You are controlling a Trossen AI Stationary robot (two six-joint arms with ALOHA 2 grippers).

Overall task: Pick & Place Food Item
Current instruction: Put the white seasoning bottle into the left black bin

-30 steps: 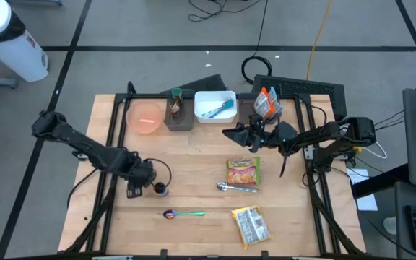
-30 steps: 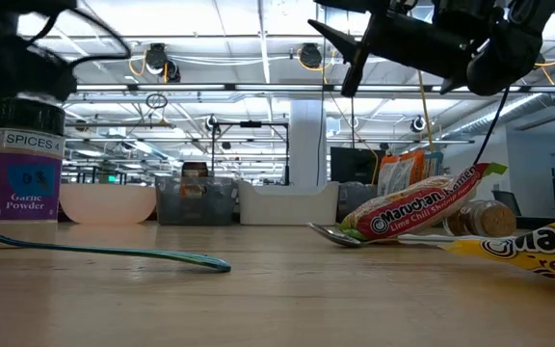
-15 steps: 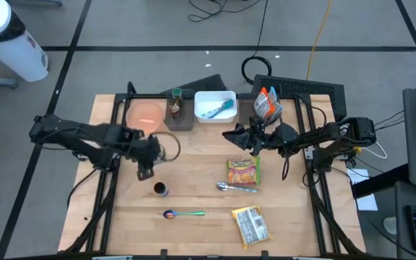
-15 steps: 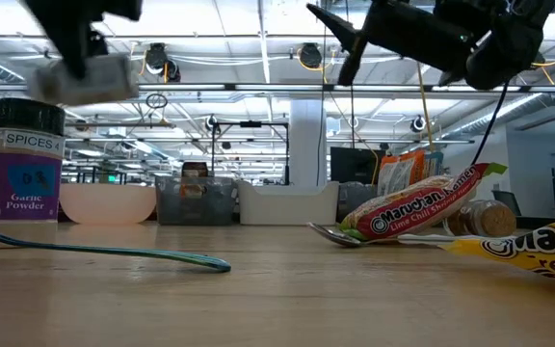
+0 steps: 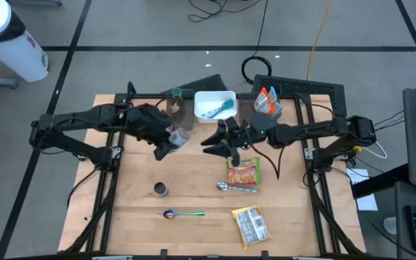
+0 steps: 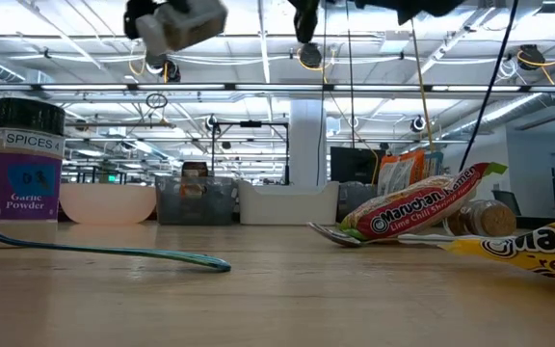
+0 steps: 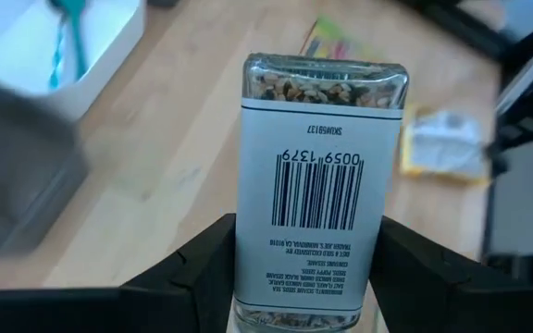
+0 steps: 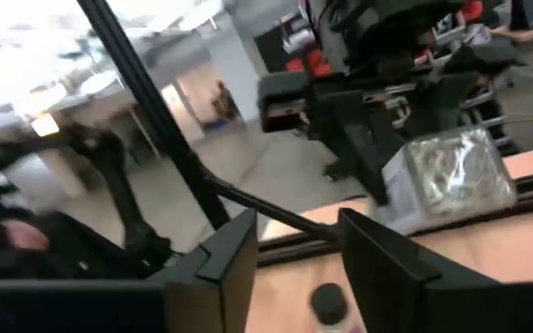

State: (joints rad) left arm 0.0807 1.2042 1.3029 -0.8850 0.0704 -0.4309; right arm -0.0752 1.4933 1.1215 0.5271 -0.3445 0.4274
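A clear spice jar [image 7: 320, 176] with a white barcode label and dried herbs inside hangs high over the table's middle. My left gripper [image 5: 169, 143] is shut on it; the low view shows it at the top, the jar [image 6: 176, 21]. My right gripper [image 5: 215, 146] hovers just to the right of it, open, with nothing between its fingers [image 8: 231, 259]. It faces the held jar [image 8: 452, 171]. A purple-labelled garlic powder jar [image 5: 161, 189] stands upright on the table below. My left gripper pinches the jar's two narrow sides [image 7: 248, 248] between its two fingers, near the end closest to the wrist. The fingers slant down from the table's left and lie along the jar. The jar is lifted clear, its glass end [image 7: 324, 81] pointing away from the fingers.
Two noodle packets [image 5: 243, 172] [image 5: 251, 224], a metal spoon [image 5: 235, 188] and a teal spoon [image 5: 185, 214] lie on the near half. At the far edge stand a pink bowl [image 5: 141, 115], a grey bin [image 5: 180, 115], a white tray [image 5: 215, 106] and an orange packet [image 5: 267, 105].
My left gripper has risen from beside the garlic powder jar and swung toward the table's far right with the spice jar, which is now lifted well clear. My right gripper has risen and gone toward the table's left, nearer the held jar.
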